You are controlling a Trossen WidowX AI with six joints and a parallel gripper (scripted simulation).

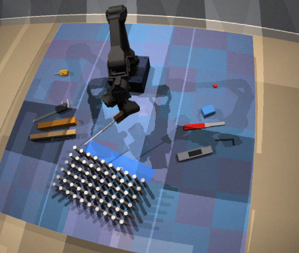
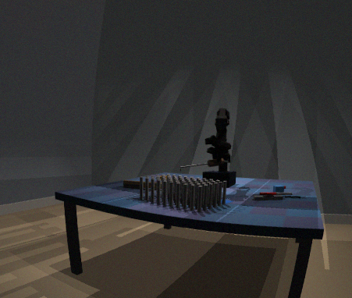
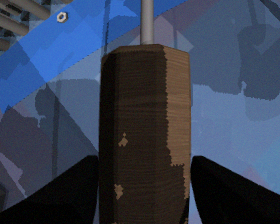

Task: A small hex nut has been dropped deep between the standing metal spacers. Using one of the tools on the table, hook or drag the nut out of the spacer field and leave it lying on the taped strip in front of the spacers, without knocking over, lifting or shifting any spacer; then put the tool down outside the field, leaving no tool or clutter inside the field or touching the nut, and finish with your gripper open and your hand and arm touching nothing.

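Observation:
My gripper (image 1: 125,112) (image 2: 222,161) (image 3: 145,165) is shut on the wooden handle of a hook tool (image 1: 119,116) (image 2: 212,162) (image 3: 141,110). Its thin metal rod is raised above the table; the exterior view shows its bent tip pointing down, clear above the spacers. The hex nut (image 1: 120,169) (image 3: 62,17) lies on the blue taped strip (image 1: 136,165) (image 3: 28,62), near the edge beside the front spacers. The metal spacers (image 1: 104,181) (image 2: 186,195) stand upright in rows; I see none fallen. In the wrist view the tool's tip is out of frame.
Orange (image 1: 57,123) and tan bars (image 1: 53,135), a dark-handled tool (image 1: 61,108) and a yellow-handled tool (image 1: 63,72) lie left. A blue block (image 1: 208,110), red-handled tool (image 1: 194,126), grey bar (image 1: 185,155), hex key (image 1: 225,140) and small red cube (image 1: 215,85) lie right.

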